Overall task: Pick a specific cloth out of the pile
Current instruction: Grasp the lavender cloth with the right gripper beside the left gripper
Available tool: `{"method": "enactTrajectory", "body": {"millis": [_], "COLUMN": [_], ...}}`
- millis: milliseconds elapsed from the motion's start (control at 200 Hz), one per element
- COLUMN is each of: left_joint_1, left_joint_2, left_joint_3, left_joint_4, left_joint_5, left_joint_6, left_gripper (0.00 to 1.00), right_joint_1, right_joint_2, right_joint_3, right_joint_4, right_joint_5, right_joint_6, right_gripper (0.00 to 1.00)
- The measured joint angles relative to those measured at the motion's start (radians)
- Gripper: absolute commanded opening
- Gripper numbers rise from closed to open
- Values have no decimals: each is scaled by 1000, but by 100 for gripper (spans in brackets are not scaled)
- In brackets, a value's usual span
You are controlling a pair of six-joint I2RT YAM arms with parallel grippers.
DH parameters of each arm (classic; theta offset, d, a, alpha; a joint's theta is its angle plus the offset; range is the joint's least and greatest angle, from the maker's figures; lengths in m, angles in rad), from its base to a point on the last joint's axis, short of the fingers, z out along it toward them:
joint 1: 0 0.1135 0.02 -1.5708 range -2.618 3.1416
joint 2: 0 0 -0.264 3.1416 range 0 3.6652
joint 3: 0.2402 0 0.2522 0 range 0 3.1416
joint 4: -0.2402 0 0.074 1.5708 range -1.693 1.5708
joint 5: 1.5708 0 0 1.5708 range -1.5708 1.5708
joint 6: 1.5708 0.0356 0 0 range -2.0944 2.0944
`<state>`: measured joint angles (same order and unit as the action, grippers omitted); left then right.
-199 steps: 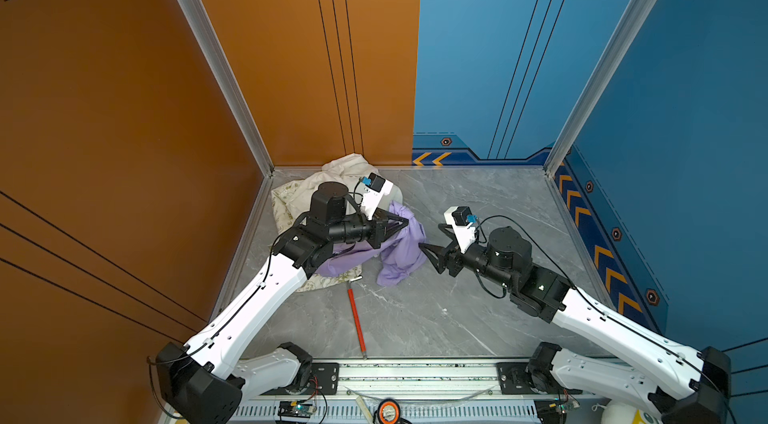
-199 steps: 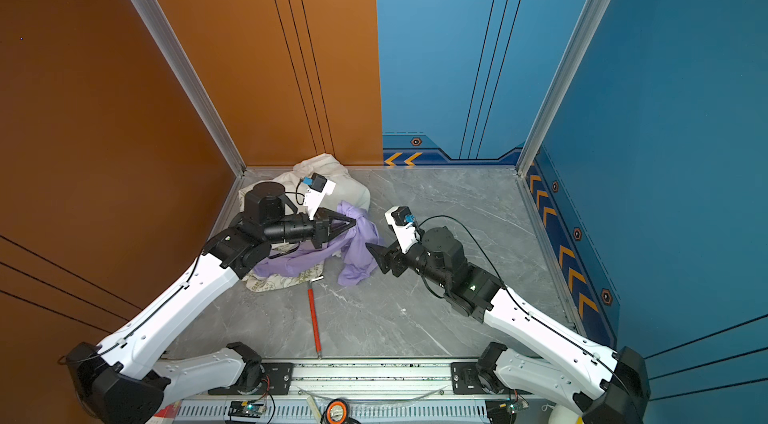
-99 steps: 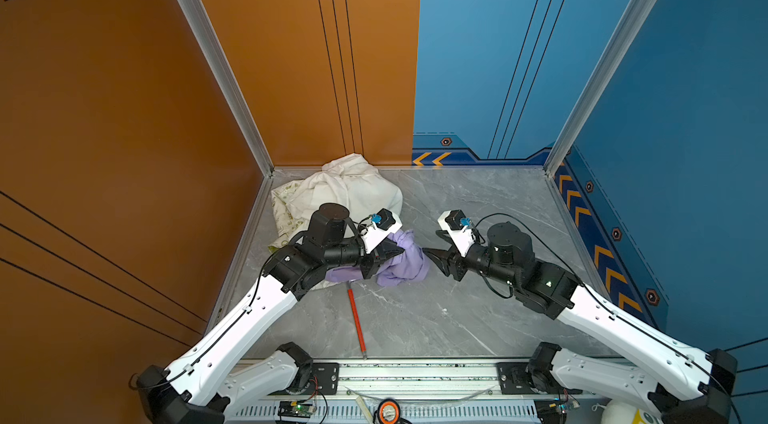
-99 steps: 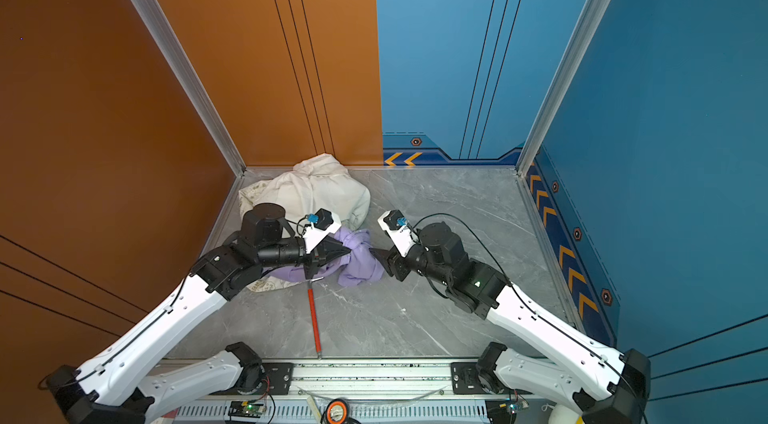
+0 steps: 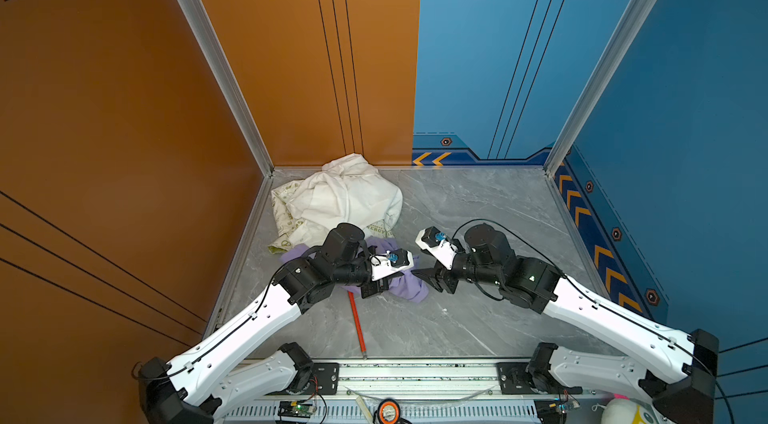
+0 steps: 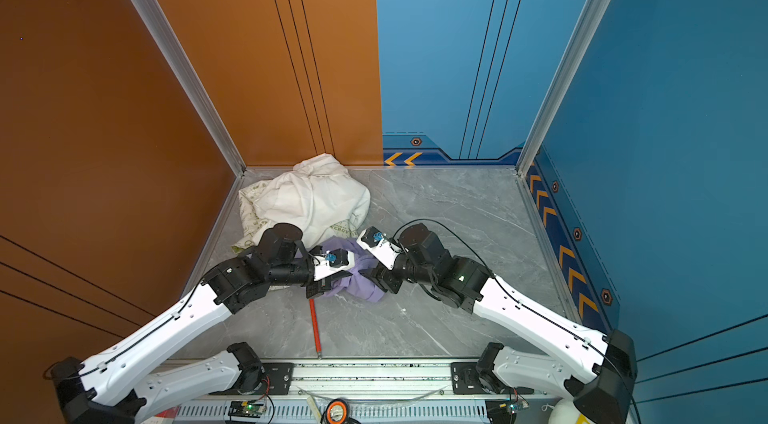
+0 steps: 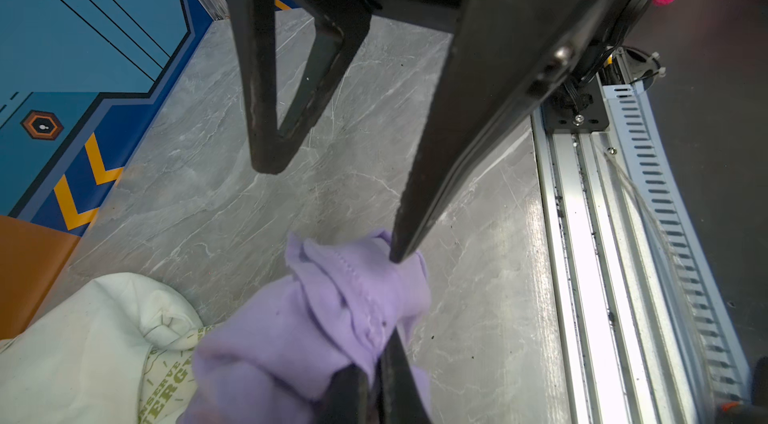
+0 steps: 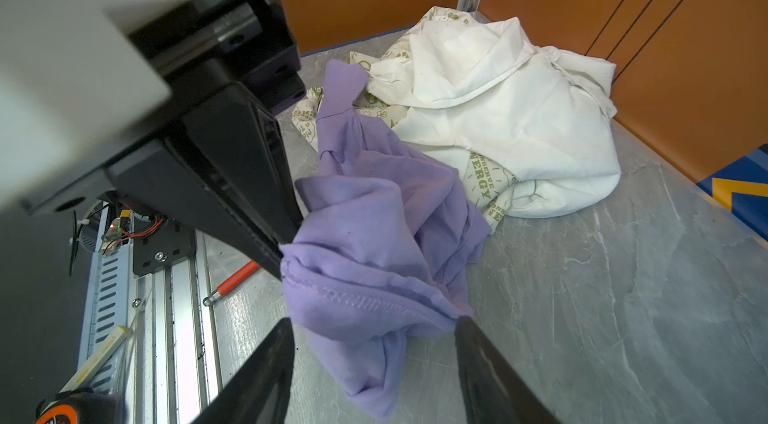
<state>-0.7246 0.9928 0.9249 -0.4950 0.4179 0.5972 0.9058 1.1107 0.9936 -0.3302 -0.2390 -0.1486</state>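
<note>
**A:** Where is the cloth?

**B:** The cloth point(image 5: 409, 291) lies bunched on the table point(image 5: 478, 243). It is at the near edge of the pile point(image 5: 340, 197), with one end against the cream print.

**A:** Who has it?

**B:** The left gripper point(image 8: 284, 253). Its jaws are pinched together on a fold by the cloth's hem.

**A:** And the right gripper?

**B:** The right gripper point(image 8: 374, 319) has its jaws apart, straddling the near fold. In the left wrist view one fingertip point(image 7: 407, 230) touches the hem and the other stands clear of the cloth.

**A:** The pile?

**B:** It is heaped in the far left corner, against the orange wall point(image 5: 291, 68).

**A:** Anything else?

**B:** A red rod point(image 5: 357, 326) lies on the table. It runs from just beside the cloth to the rail point(image 5: 415, 372).
</note>
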Motion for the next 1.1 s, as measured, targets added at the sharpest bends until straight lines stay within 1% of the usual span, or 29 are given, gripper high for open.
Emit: {"method": "enactTrajectory", "body": {"millis": [130,255,390,440,470,526,576,681,876,936,1031,1061,1101], "left_joint_1": [-3,-3,-3,-3,-3,-3,-3,-2,6,6,6,6,6], "left_joint_2": [-6,-13,-21,-23,-24,-26,-26,-30,-43,-51,-71,-79,-90], "left_joint_3": [-3,-3,-3,-3,-3,-3,-3,-8,-26,-36,-62,-72,-82], "left_joint_4": [-3,-4,-4,-4,-4,-3,-3,8,24,39,74,87,100], "left_joint_5": [-18,-17,2,6,9,12,13,13,10,1,-19,-27,-42], "left_joint_6": [32,39,39,39,39,39,39,34,14,6,-19,-28,-40], "left_gripper": [0,0,0,0,0,0,0,0,0,15,26,34,42], "right_joint_1": [4,4,4,4,4,4,5,6,6,6,-3,-11,-21], "right_joint_2": [21,43,51,51,51,52,59,79,87,83,70,66,59], "right_joint_3": [1,1,-10,-16,-21,-28,-31,-33,-50,-61,-79,-83,-89], "right_joint_4": [-17,-18,13,31,43,62,77,100,149,171,206,219,238], "right_joint_5": [-17,-31,-48,-51,-54,-57,-64,-76,-71,-66,-43,-37,-24], "right_joint_6": [-46,-66,-63,-64,-63,-53,-58,-43,-32,-27,-3,8,25], "right_gripper": [60,57,50,47,42,32,19,0,0,0,0,0,0]}}
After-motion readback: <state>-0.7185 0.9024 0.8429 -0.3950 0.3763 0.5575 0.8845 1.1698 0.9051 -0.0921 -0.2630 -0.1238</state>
